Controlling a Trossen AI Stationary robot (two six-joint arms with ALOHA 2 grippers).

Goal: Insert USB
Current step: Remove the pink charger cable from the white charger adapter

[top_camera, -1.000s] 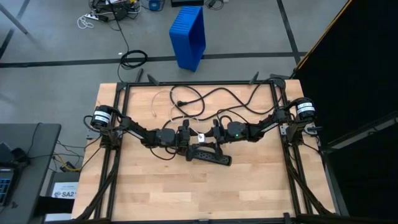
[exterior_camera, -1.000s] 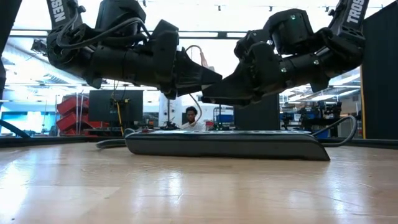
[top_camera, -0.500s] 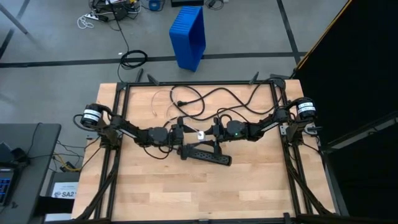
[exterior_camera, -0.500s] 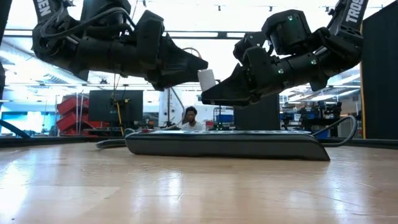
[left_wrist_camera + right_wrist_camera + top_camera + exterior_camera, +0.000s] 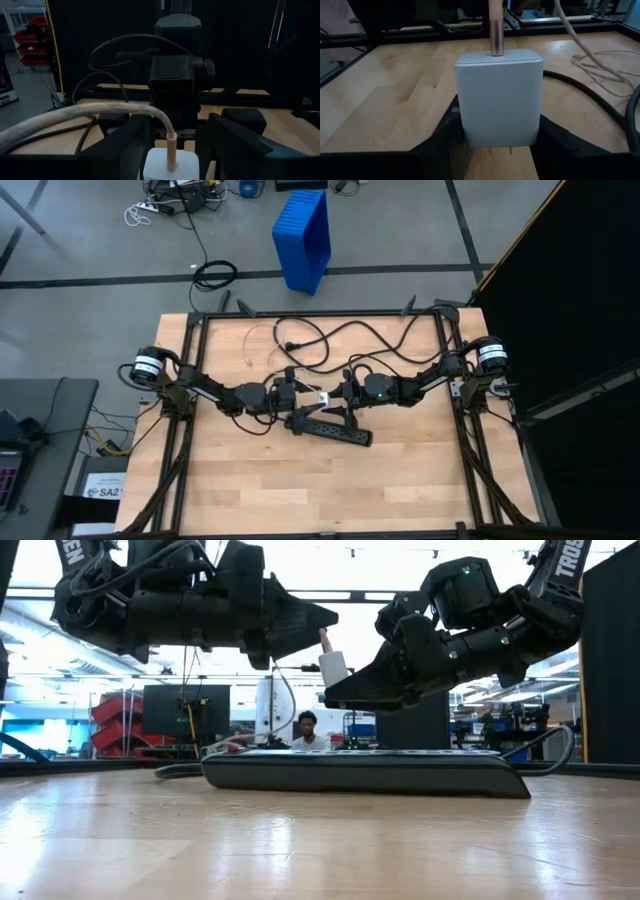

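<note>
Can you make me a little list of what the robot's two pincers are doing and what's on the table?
right pincer: shut on white charger block, prongs pointing down
left pincer: beside the block, not holding it
cable: pale, plugged into the block's top
power strip: black, flat on wooden table, under the block

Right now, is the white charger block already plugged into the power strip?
No: in the low view the white charger block hangs in the right gripper, clearly above the power strip with open space between them.
</note>
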